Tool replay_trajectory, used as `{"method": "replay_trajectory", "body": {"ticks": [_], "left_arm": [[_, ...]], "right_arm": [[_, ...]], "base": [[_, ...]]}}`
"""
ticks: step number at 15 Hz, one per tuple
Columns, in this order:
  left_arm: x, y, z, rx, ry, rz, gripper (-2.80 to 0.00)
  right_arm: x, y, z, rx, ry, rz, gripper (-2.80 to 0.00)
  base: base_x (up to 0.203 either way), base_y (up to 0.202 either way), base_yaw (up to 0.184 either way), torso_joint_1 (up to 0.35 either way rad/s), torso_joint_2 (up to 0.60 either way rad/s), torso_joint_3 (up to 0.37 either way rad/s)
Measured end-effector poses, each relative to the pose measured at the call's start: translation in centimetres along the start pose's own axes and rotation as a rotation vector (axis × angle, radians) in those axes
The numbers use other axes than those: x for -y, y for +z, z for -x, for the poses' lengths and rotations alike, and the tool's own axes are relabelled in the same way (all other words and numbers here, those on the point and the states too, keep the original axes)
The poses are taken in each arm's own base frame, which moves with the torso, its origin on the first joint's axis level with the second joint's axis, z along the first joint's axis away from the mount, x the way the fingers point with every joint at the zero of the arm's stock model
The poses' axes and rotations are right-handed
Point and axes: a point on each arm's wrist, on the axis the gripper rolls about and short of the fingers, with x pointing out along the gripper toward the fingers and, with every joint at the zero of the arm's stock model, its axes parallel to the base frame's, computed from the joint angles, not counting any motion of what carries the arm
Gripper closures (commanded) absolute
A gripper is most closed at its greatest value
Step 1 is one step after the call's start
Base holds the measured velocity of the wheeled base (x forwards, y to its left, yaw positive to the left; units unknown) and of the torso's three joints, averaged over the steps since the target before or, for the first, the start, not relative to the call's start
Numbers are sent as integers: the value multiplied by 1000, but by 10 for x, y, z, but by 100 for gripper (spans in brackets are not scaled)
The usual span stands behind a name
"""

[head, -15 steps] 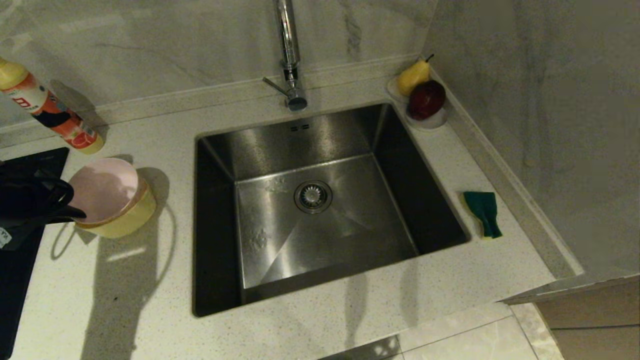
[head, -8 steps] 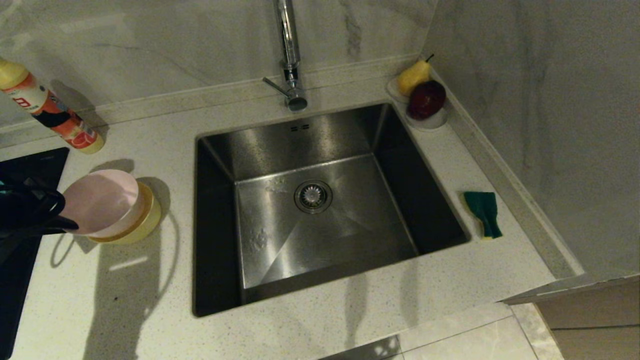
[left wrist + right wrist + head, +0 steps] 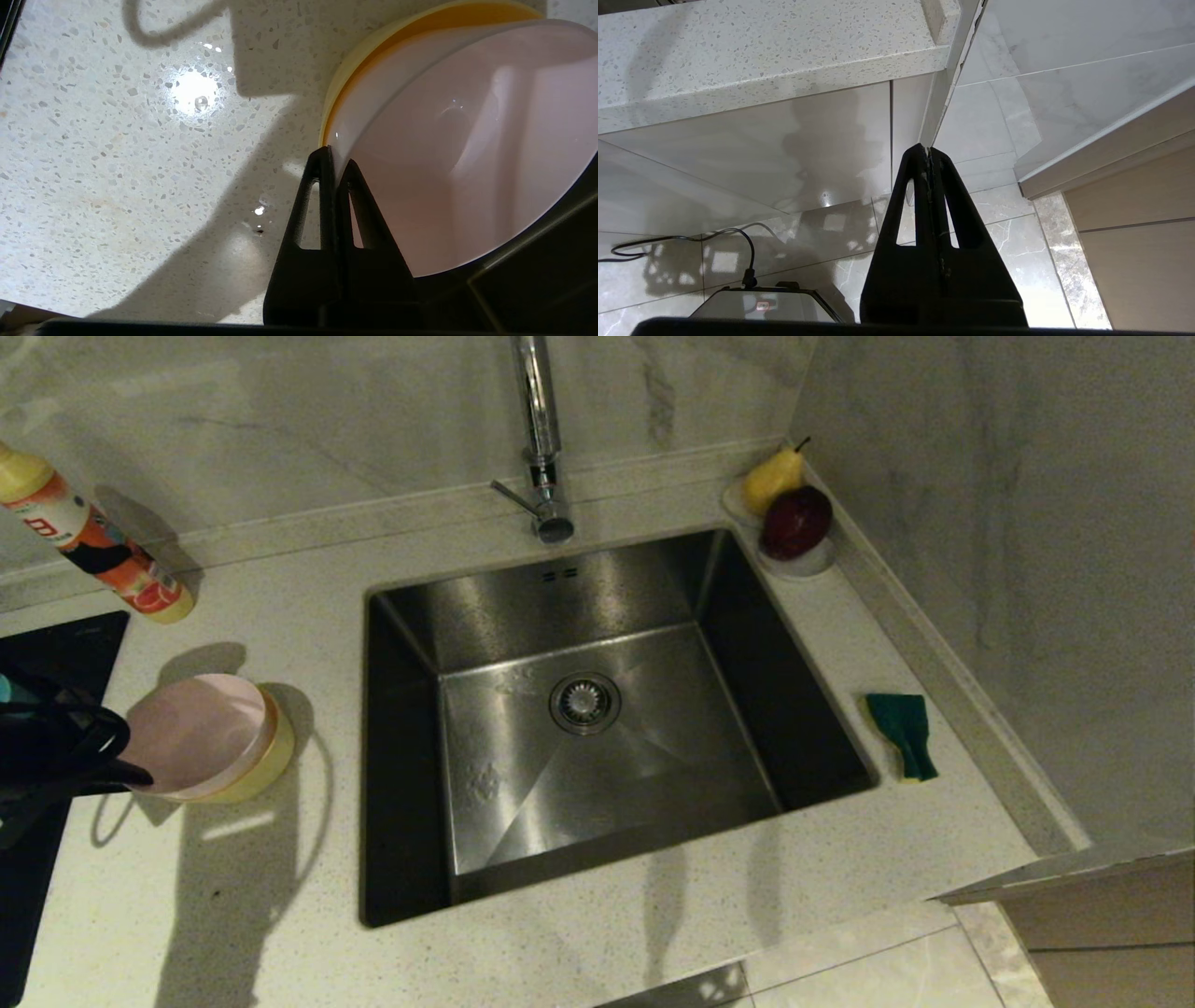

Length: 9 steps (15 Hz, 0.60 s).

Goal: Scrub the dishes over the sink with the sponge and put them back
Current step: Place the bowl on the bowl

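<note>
Speckled white countertop is surrounding the sink, w/ marble wall behind and the chrome tap standing at the sink's back edge. Sink is lying bare, only the drain strainer showing in its middle.

Left gripper is reaching in from the left edge of the head view, its fingers pressed together on the rim of the pink bowl. Pink bowl is tilting, its opening turned toward the gripper, and it is sitting partly inside the yellow bowl, which is resting on the counter left of the sink. I cannot see a blue bowl.

Sponge is lying green face up on the counter right of the sink, well apart from the bowls.

Right gripper is hanging parked below the counter edge, over the tiled floor, fingers fully closed & holding nothing.

Orange bottle is leaning near the wall at far left. White dish w/ a pear and a red apple is sitting in the back right corner.
</note>
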Motion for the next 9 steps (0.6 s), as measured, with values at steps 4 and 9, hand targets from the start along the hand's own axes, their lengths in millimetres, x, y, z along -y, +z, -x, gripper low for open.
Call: {"method": "replay_trajectory", "body": {"ticks": [4,9], "left_arm": [[1,2,2,8,-11,4,-280],[12,10,30,98,-60,19,-280]], "right_arm": [[0,0,0,0,1,0,0],[0,0,0,0,0,0,0]], "base": [[0,0,0,0,0,0],[0,0,0,0,0,0]]}}
